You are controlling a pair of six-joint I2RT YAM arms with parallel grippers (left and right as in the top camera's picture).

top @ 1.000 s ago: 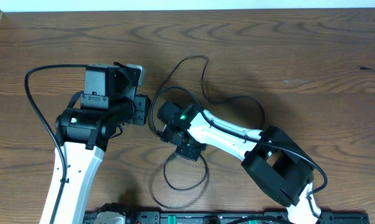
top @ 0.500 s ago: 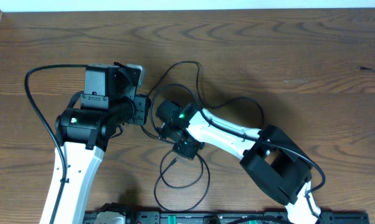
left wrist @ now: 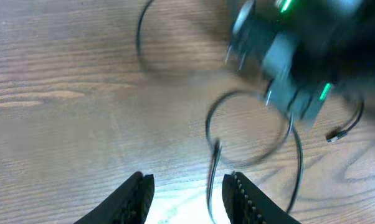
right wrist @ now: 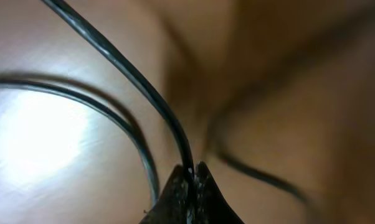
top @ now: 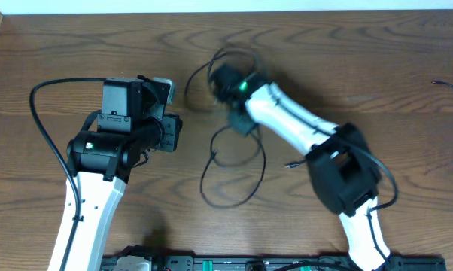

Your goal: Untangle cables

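right pincer [right wrist: 192, 177] pressed together, pinching thin black cable [right wrist: 151, 99] at its tips; left pincer [left wrist: 189, 186] partly open over table [left wrist: 63, 124], empty, cable loop lying beneath

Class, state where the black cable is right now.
Overhead view: the black cable lies mid-table, pinched by the right gripper, its loop spreading toward the near edge, just right of the open left gripper.

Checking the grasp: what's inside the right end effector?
One thin black cable, pinched in the shut right end effector. Anything deeper between the fingers is covered.
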